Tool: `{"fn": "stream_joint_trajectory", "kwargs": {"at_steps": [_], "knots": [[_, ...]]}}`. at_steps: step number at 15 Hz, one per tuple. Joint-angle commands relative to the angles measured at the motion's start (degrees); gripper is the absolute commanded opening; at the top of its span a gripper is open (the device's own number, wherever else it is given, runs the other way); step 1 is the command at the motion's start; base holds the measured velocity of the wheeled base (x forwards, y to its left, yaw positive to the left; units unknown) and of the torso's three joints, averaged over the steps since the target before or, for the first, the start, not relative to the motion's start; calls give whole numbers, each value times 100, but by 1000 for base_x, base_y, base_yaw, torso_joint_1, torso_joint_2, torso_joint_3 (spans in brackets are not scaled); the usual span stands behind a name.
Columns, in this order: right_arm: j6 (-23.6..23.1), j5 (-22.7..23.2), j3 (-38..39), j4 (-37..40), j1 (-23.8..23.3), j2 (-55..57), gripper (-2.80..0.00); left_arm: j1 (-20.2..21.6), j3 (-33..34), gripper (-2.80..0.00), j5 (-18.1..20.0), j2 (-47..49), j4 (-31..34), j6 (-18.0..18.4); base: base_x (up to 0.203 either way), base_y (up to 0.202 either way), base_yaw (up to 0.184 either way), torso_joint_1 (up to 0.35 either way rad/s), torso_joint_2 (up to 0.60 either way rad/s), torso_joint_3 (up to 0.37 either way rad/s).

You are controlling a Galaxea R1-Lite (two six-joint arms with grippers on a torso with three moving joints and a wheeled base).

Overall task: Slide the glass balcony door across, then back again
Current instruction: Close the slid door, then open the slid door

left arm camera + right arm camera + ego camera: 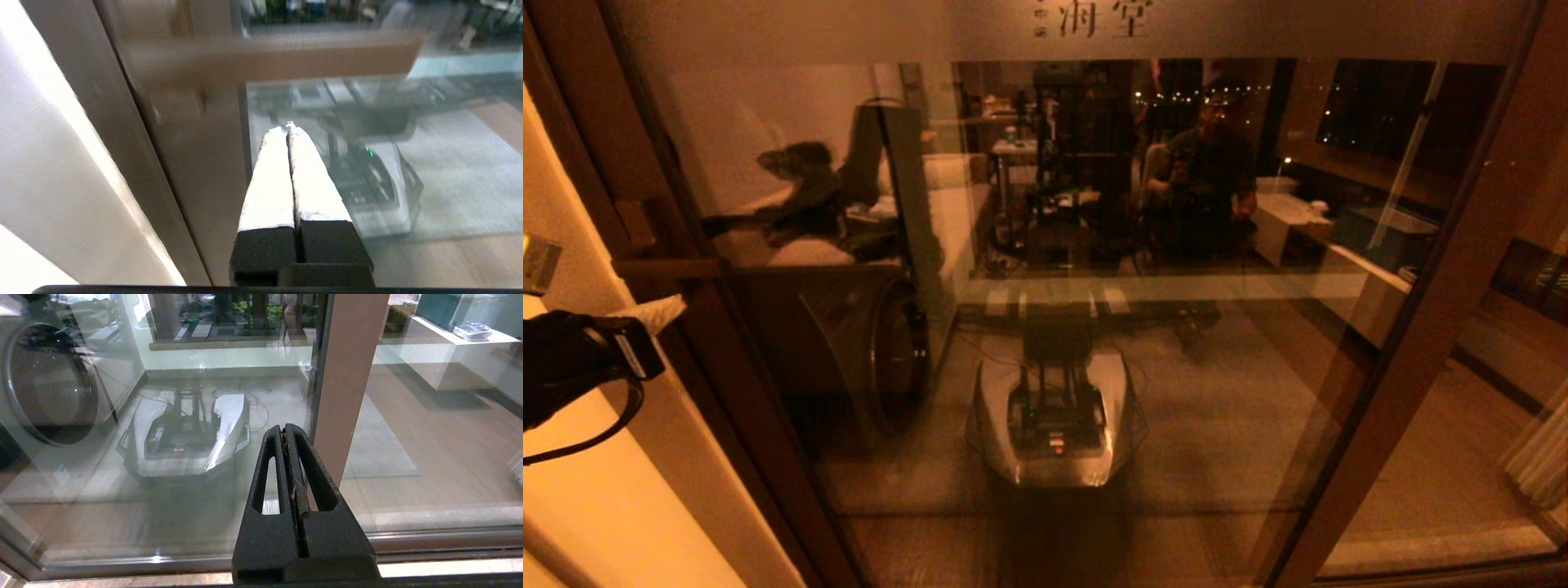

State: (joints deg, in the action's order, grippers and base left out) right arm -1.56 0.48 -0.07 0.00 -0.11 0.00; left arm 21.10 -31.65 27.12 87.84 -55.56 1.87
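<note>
The glass balcony door [1176, 392] fills the head view, a clear pane in a brown wooden frame with a frosted top band bearing dark characters [1107, 18]. Its blocky wooden pull handle [666, 266] juts from the left stile [698, 343]. My left gripper [662, 310] is shut with nothing between its white fingers, just below and in front of that handle [269, 57]. In the left wrist view the left gripper [289, 127] points at the glass edge beside the stile [192, 163]. My right gripper [284, 430] is shut and empty, low before the glass near the right stile [347, 384].
A cream wall [613, 490] and the dark-brown jamb [588, 155] stand left of the door. The glass reflects my own white base [1054, 416], a round washer drum [894, 351] and a seated person [1205, 180]. The floor track [429, 543] runs below.
</note>
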Motion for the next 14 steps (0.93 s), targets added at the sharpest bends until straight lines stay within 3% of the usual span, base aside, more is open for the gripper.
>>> {"fn": "stream_joint_trajectory", "kwargs": {"at_steps": [1, 4, 8, 14], "knots": [[-6, -4, -1, 0, 6, 9, -280, 37, -58, -280, 12, -270, -9, -10, 0, 0, 0, 0, 0, 0], [-2, 4, -2, 0, 2, 9, -280, 112, -188, -280, 3, -276, -13, -40, 0, 0, 0, 0, 0, 0], [-3, 3, -2, -1, 2, 9, -280, 427, -779, -280, -5, -222, 46, -464, 0, 0, 0, 0, 0, 0], [-7, -1, -1, 0, 2, 9, -280, 438, -1305, -280, -14, -258, 139, -644, 0, 0, 0, 0, 0, 0]]}}
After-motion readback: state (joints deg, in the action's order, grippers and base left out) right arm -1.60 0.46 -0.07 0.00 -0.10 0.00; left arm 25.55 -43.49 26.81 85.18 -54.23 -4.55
